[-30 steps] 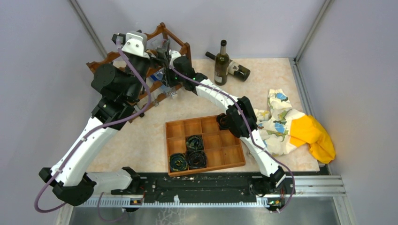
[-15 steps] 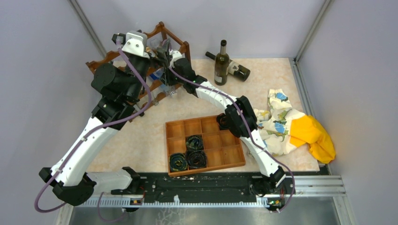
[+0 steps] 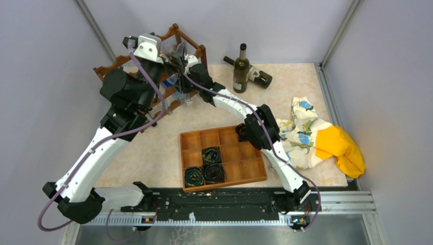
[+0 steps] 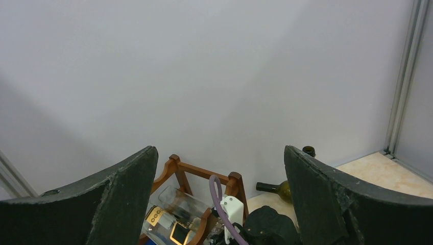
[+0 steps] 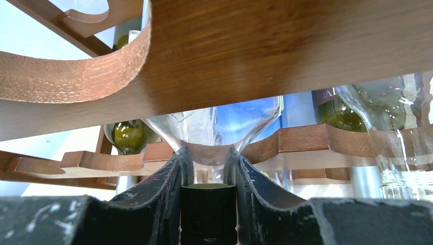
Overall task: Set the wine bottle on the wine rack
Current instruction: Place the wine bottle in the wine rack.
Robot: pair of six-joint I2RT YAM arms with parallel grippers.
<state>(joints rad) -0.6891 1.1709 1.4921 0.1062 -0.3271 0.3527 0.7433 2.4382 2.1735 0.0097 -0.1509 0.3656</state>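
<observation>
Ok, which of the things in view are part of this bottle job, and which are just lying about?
In the job: clear bottle, its neck gripped by the right claw; wine rack; left claw, open above the rack.
Lying about: upright green bottle; green bottle on its side; compartment tray with dark rolls; patterned cloth; yellow cloth.

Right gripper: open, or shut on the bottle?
Shut on the clear bottle: right wrist view shows both fingers pressing its neck.
</observation>
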